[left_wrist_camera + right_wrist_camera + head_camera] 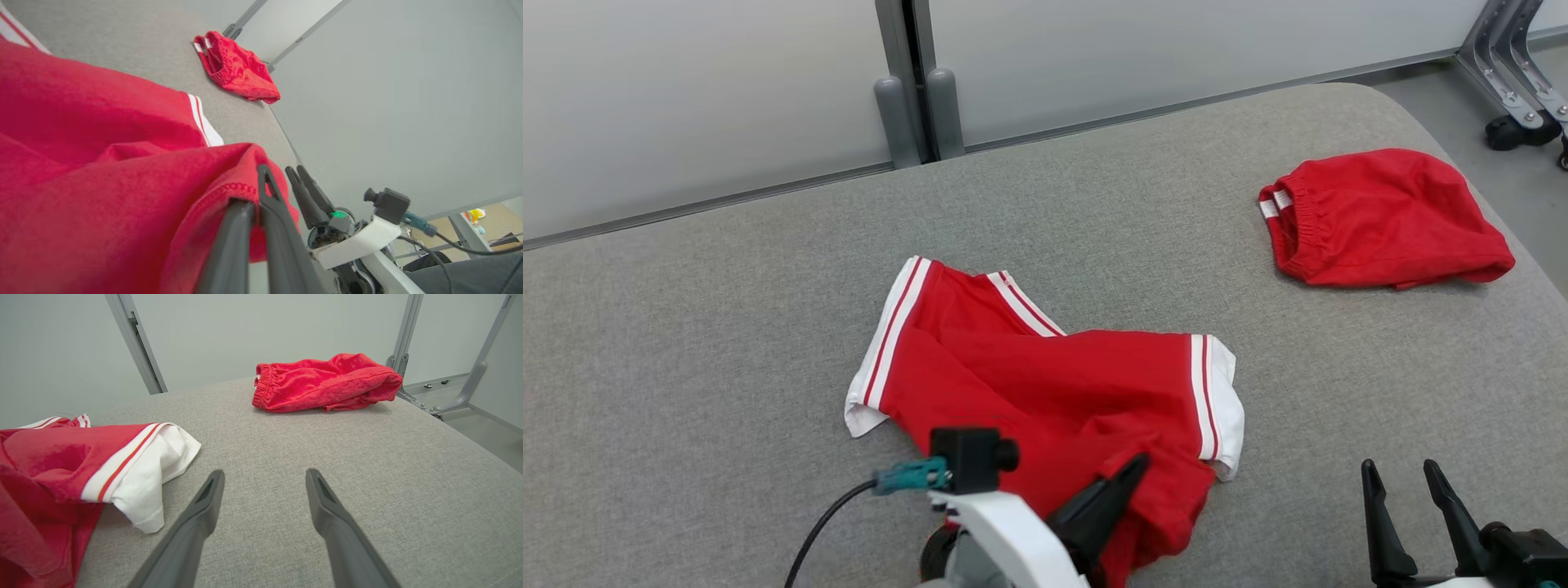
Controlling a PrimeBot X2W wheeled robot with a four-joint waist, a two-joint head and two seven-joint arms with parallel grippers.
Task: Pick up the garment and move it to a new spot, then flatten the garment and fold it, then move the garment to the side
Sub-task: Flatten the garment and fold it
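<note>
The garment [1045, 376], red with white striped trim, lies crumpled on the middle of the grey padded surface [727, 327]. My left gripper [1131, 469] is shut on the garment's near hem, and the red cloth [122, 183] drapes over the closed fingers [265, 192] in the left wrist view. To the right of the garment, near the front edge, my right gripper [1401, 478] stands open over bare padding with nothing between its fingers. Its wrist view shows the gripper [265, 477] beside the garment's white-trimmed corner [143, 486]. The right gripper [298, 173] also appears in the left wrist view.
A second red garment [1380, 216], folded, lies at the back right of the surface near its rounded edge; it also shows as the folded garment [327, 381] [235, 67]. Pale wall panels stand behind. A metal frame with a caster [1515, 122] stands on the floor at the far right.
</note>
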